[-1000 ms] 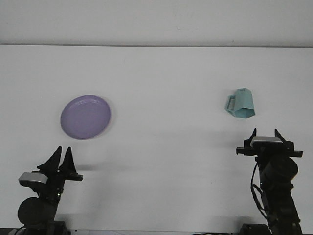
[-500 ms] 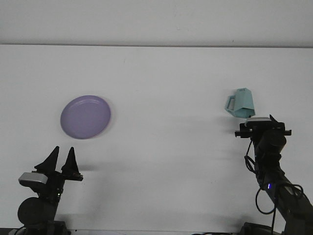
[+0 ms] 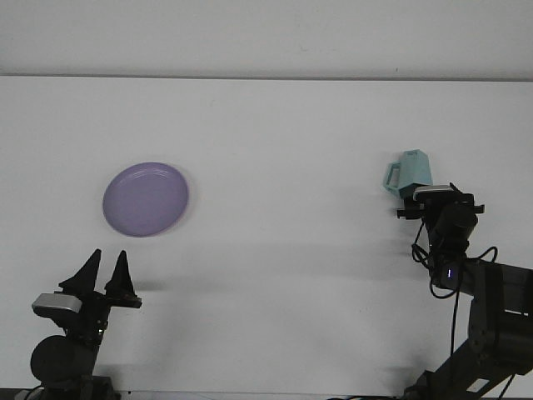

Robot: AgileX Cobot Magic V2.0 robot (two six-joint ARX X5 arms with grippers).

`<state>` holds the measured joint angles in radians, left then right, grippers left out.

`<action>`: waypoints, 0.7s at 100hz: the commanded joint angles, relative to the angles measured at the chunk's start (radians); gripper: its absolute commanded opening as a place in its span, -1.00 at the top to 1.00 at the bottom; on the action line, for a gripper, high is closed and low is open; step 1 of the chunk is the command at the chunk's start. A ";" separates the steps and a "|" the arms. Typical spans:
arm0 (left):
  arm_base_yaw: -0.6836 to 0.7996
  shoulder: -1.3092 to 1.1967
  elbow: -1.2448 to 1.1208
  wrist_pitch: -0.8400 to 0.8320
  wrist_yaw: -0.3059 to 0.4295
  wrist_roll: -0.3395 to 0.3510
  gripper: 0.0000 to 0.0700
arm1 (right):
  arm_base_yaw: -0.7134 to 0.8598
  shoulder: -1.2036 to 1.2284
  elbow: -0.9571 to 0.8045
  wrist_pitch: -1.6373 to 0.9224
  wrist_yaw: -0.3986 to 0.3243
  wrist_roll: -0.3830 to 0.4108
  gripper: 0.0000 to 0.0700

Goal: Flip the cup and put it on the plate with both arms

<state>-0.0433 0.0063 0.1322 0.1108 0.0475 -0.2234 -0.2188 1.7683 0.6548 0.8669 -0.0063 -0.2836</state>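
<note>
Matt white table (image 3: 275, 133); smooth, faintly glossy purple plate (image 3: 146, 199); smooth teal plastic-looking cup (image 3: 408, 172); matt black grippers noted.

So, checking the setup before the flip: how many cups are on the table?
1. The light teal plastic cup with a handle sits on the white table's right side, partly behind the right gripper. Nothing else hidden that I can see.

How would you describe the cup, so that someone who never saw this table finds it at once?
Look at the white table, on its right side. There, just beyond the right hand, is the cup: small, pale teal, faceted, its handle pointing left. The only other item is a flat purple plate far to the left.
</note>
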 commanded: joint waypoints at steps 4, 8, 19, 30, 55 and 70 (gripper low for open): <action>0.000 0.001 0.010 0.009 -0.004 0.013 0.03 | -0.008 0.065 0.057 0.016 -0.002 -0.007 -0.35; 0.000 0.001 0.010 0.009 -0.004 0.013 0.03 | -0.011 0.082 0.077 0.016 -0.003 -0.009 -0.35; 0.000 0.001 0.010 -0.001 -0.004 0.013 0.05 | -0.013 0.110 0.122 0.015 -0.008 -0.020 -0.35; 0.000 0.001 0.010 -0.015 -0.004 0.022 0.59 | -0.023 0.133 0.158 0.015 -0.048 -0.047 -0.35; 0.000 0.001 0.010 -0.013 -0.004 0.024 0.97 | -0.032 0.169 0.204 0.014 -0.129 -0.089 -0.26; 0.000 0.001 0.010 -0.014 -0.004 0.024 0.97 | -0.032 0.185 0.238 0.005 -0.161 -0.114 0.34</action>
<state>-0.0433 0.0067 0.1322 0.0887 0.0479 -0.2153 -0.2489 1.9282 0.8623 0.8650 -0.1482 -0.3752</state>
